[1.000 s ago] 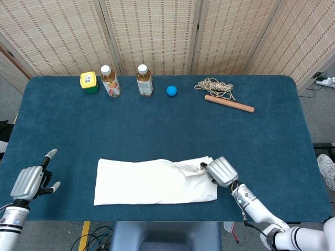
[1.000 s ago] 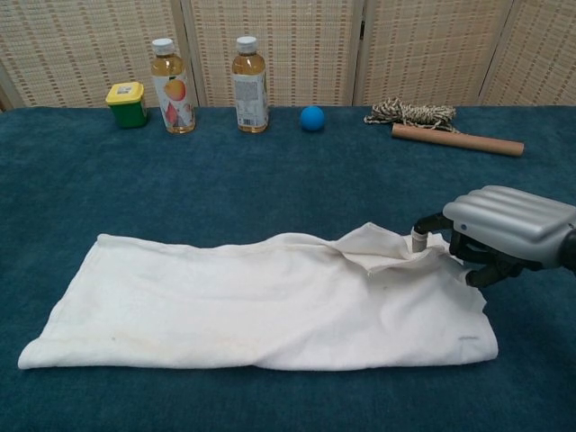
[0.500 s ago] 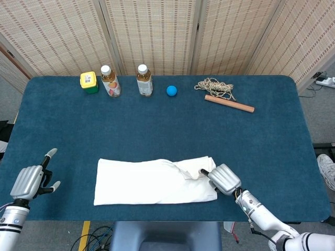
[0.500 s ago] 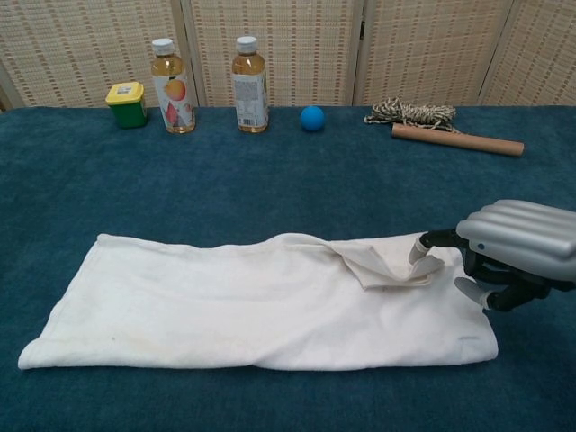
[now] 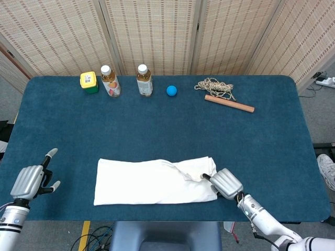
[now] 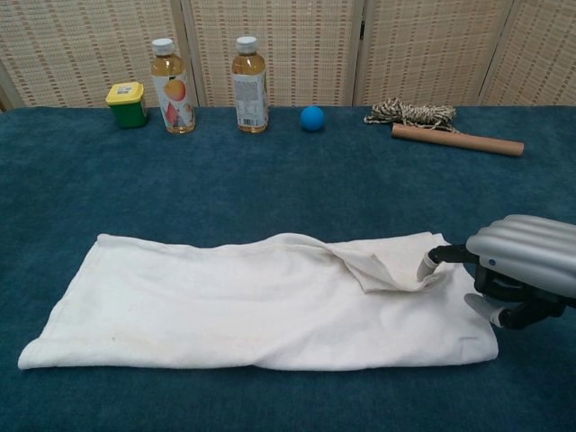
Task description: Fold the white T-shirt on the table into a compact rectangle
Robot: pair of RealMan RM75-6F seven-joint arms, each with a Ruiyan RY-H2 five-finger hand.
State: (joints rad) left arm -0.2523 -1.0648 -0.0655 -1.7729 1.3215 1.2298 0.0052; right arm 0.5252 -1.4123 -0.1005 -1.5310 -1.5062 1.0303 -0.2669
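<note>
A dark blue carpeted table point(image 5: 167, 130) stands before woven reed screens point(image 5: 157, 31) that fill the top of both views. The white T-shirt point(image 5: 152, 182) lies in the lower middle of the head view as a long flat band running left to right, already folded lengthwise, with a loose flap turned over near its right end. The right hand point(image 5: 226, 183) sits at that right end, at the lower right of the frame, knuckles up and fingers curled; in the chest view the same right hand point(image 6: 520, 281) shows at the right edge with one fingertip point(image 6: 427, 265) touching the edge of the turned-over flap, but whether the cloth is actually pinched I cannot tell. The left hand point(image 5: 32, 179) is at the lower left corner of the head view, well apart from the shirt's left end, holding nothing, its fingers loosely bent and spread with one pointing up. Along the top of the table, from left to right, stand a small green jar with a yellow lid point(image 5: 89, 82), a bottle of amber drink point(image 5: 110, 81), a second such bottle point(image 5: 144, 80) and a blue ball point(image 5: 171, 90); further right lie a tangle of rope point(image 5: 215, 87) and, just beside it, a wooden stick point(image 5: 229, 103) set at a slant.
</note>
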